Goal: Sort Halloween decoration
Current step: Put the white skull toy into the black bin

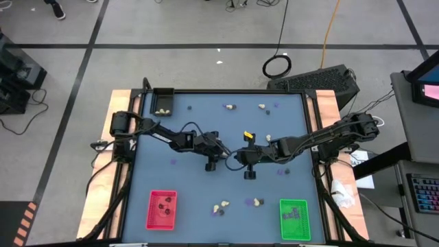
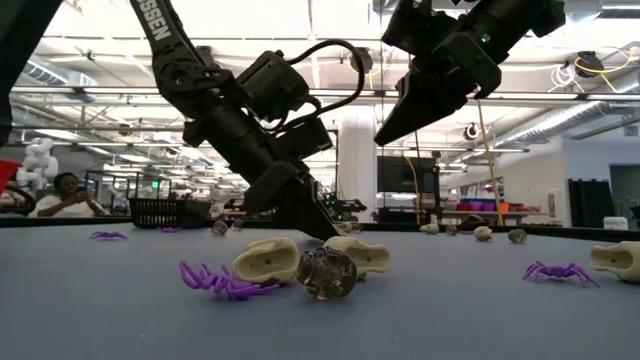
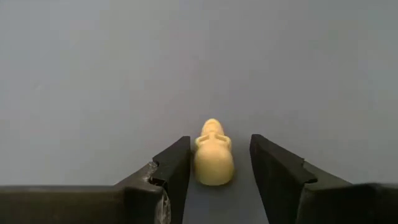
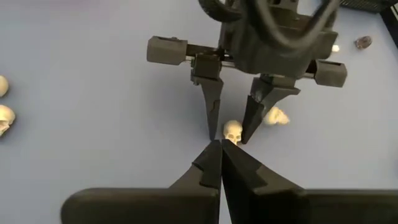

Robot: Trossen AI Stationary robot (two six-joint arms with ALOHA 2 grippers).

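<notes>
1. Centrally on the table (image 1: 206, 199), left pincer (image 3: 219, 163) straddled a cream skull (image 3: 214, 155), fingers (image 3: 177, 163) apart, not yet gripping.
2. Right pincer (image 4: 220, 163) hovered just beside, clenched, empty.

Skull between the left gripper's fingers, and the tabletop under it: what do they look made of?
Skull: probably moulded plastic, cream-white, smooth with a dull sheen; one even colour and softly rounded features. Could be resin.
Tabletop: a matte blue-grey sheet, laminate or a mat; uniform, no grain, no glare. The left gripper straddles the skull with gaps on both sides.
</notes>
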